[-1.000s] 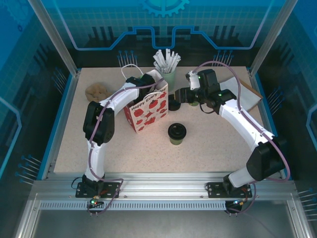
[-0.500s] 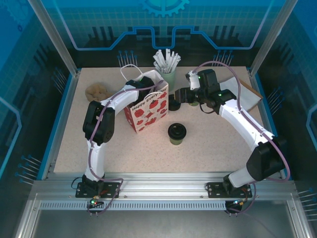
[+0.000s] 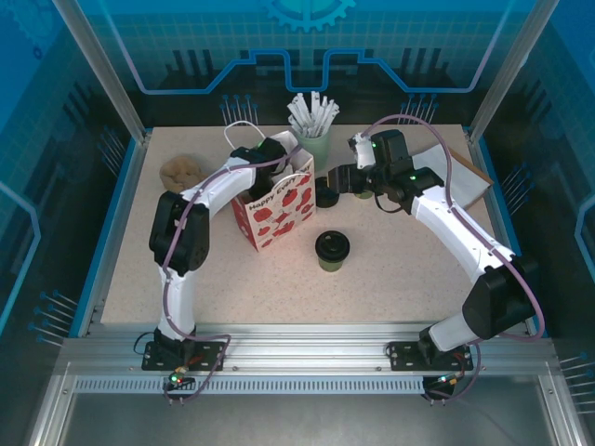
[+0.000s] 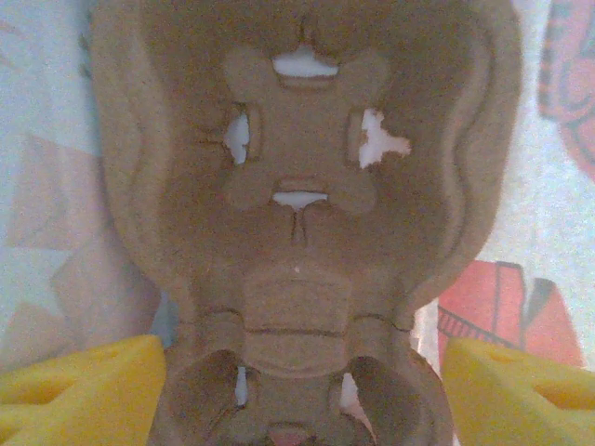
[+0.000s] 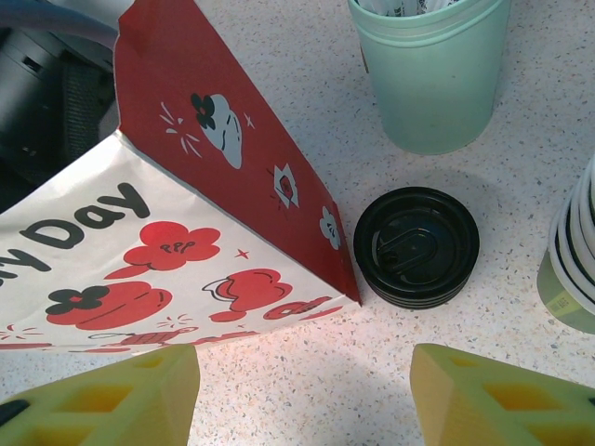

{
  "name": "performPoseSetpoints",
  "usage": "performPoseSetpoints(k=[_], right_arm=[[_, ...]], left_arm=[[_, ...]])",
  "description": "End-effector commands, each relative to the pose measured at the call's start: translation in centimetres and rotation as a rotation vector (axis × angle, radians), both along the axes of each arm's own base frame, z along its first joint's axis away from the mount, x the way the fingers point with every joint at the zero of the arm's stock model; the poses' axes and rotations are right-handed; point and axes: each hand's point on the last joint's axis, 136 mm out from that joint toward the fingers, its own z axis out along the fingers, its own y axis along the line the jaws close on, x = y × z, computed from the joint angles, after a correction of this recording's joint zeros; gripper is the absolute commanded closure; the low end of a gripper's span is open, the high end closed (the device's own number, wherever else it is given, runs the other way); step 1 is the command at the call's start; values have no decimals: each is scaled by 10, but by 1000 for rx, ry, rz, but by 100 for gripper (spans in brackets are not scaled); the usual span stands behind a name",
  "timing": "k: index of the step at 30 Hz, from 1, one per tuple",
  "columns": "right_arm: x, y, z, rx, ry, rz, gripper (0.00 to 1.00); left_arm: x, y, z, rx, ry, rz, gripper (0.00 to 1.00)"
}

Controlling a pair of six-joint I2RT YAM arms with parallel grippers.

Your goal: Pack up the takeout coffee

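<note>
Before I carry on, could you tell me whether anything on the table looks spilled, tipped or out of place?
Nothing stands out: the takeout coffee stands upright, lid on, with no spill; the paper bag is upright, and the black lids sit neatly stacked.

Open tabletop (image 3: pixel 390 279) rings the takeout coffee (image 3: pixel 332 249); the strawberry bag (image 3: pixel 276 203) and lid stack (image 3: pixel 326 194) crowd behind it.

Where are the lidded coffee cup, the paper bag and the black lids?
lidded coffee cup (image 3: pixel 333 247): top view, its lid.
paper bag (image 5: pixel 130 255): right wrist view, white side.
black lids (image 5: pixel 416 246): right wrist view, top lid.
</note>
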Motion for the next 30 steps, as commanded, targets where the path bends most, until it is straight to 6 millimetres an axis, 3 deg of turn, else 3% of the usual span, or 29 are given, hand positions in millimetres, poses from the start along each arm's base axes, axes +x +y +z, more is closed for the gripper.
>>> performPoseSetpoints(k=[1,19,30], right_arm=[[-2,-6,4,4,-5,-5,37],[-8,-8,13,12,-25,-5,37],[-12,-8,20,17,-38,0,37]], left_arm=[[0,-4,39,-64,-58,1,20],[12,-4,125,-172,-210,-3,21],[18,-2,201,-272,-371,26,22]])
